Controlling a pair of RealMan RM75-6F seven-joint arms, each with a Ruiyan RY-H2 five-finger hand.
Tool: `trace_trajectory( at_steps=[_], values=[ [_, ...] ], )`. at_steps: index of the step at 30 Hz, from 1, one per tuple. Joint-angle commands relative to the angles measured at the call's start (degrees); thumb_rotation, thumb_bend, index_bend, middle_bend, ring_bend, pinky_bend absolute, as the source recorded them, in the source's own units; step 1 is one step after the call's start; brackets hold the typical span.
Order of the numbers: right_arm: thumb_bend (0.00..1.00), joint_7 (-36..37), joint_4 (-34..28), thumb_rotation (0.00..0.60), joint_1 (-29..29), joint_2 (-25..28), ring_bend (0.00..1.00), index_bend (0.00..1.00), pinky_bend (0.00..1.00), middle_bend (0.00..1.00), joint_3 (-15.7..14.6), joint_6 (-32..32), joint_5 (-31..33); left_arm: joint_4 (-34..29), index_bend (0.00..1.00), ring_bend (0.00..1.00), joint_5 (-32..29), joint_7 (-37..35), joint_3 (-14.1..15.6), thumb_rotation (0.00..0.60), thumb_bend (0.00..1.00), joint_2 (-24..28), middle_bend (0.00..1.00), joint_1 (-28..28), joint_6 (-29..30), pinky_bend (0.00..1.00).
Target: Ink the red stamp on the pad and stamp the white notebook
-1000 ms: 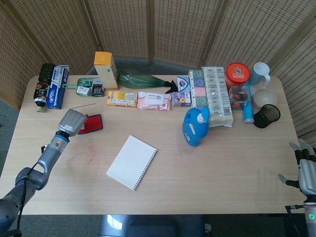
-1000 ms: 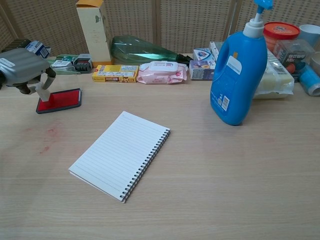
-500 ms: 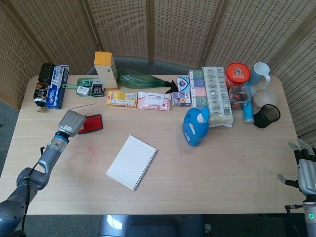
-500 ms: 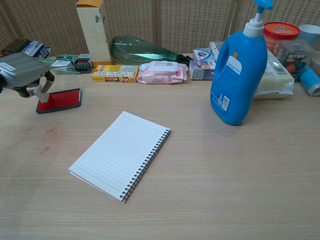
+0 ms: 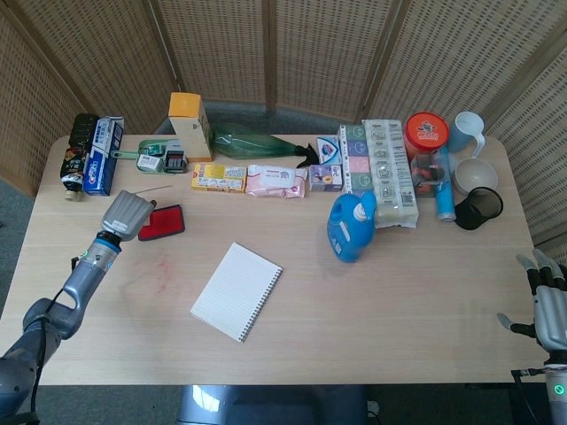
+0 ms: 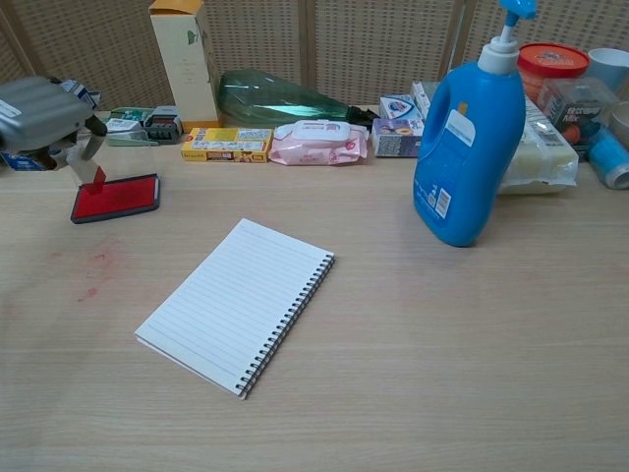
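The left robot hand (image 6: 39,113) grips the red stamp (image 6: 95,178), its small red block hanging from the fingers just above the left end of the ink pad (image 6: 117,197), a flat dark-rimmed red rectangle on the pale wooden table (image 6: 442,334). The white notebook (image 6: 236,303), lined and spiral-bound, lies well to the right and nearer. The right robot hand (image 5: 547,305) rests off the table's right edge, fingers spread, holding nothing.

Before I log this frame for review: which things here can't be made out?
- Red stamp: chest view shows only its lower end; the left hand covers the rest, and in head view it is too small.
- Right hand: head view only, at the frame edge.
- Notebook: no stamp mark visible.
- Labels on back-row boxes: too small.
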Motion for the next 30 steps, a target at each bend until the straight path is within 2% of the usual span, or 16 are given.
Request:
trace_trajectory(
  at_steps=[1,6,10,15,18,24,30],
  values=[
    [0.0,0.16,-0.11,0.6,-0.06,0.12,0.0,0.12,0.0,0.0,-0.04,0.09,-0.16,-6.64,0.63,1.0,1.45,1.81,0.16,0.6,0.39,4.19,1.0,0.06,4.57,1.0],
    [0.0,0.77,-0.38,0.6,-0.2,0.5,0.0,0.12,0.0,0.0,-0.04,0.22,-0.41,-19.33,0.63,1.0,4.12,6.78,0.89,0.6,0.39,10.07,1.0,-0.29,9.03,1.0],
    [0.0,1.35,-0.49,0.6,-0.33,0.81,0.0,0.12,0.0,0.0,0.02,0.4,-0.54,-30.48,0.63,1.0,6.07,12.13,1.32,0.6,0.39,13.99,1.0,-0.89,10.38,1.0],
    [0.0,2.34,-0.56,0.6,-0.51,1.34,0.0,0.12,0.0,0.0,0.01,0.44,-0.84,-41.65,0.63,1.0,8.79,18.07,2.12,0.6,0.39,16.09,1.0,-2.14,9.9,1.0],
    [0.0,3.24,-0.52,0.6,-0.6,1.68,0.0,0.12,0.0,0.0,0.1,0.35,-0.87,-46.75,0.63,1.0,11.21,21.25,2.86,0.6,0.39,15.43,1.0,-3.44,8.72,1.0],
    [0.0,4.53,-0.48,0.6,-0.64,2.22,0.0,0.12,0.0,0.0,0.14,0.0,-0.99,-49.32,0.63,1.0,12.69,25.37,3.19,0.6,0.39,12.65,1.0,-5.17,5.31,1.0],
    [0.0,5.13,-0.48,0.6,-0.65,2.5,0.0,0.12,0.0,0.0,0.15,-0.21,-0.98,-48.41,0.63,1.0,12.64,27.36,3.49,0.6,0.39,10.64,1.0,-5.41,3.33,1.0]
  ],
)
